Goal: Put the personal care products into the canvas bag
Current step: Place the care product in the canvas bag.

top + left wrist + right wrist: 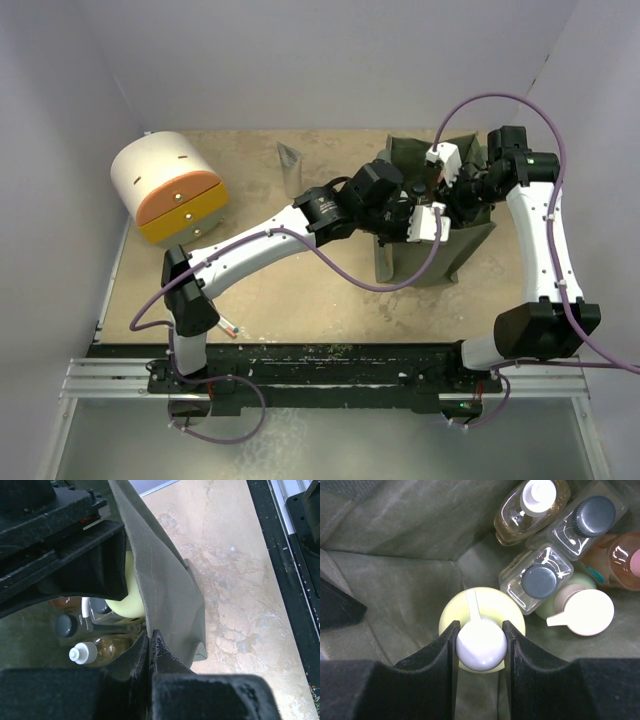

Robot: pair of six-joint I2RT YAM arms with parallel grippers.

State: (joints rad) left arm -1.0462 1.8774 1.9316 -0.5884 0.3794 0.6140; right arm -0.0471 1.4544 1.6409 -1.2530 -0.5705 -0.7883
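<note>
The olive-green canvas bag (470, 245) stands open at the right of the table. My left gripper (150, 636) is shut on the bag's near rim (170, 590), pinching the fabric; it also shows in the top view (428, 222). My right gripper (480, 625) is inside the bag, shut on the white pump cap of a pale yellow-green bottle (470, 605). On the bag's floor lie an amber bottle with a white cap (532, 510), two clear bottles with dark caps (537, 580), an orange bottle (620, 560) and a pale green pump bottle (582, 611).
A silver-grey tube (291, 166) stands at the back, left of the bag. A white and orange domed box (170, 190) sits at the far left. A thin pen-like stick (228, 326) lies near the front edge by the left arm's base.
</note>
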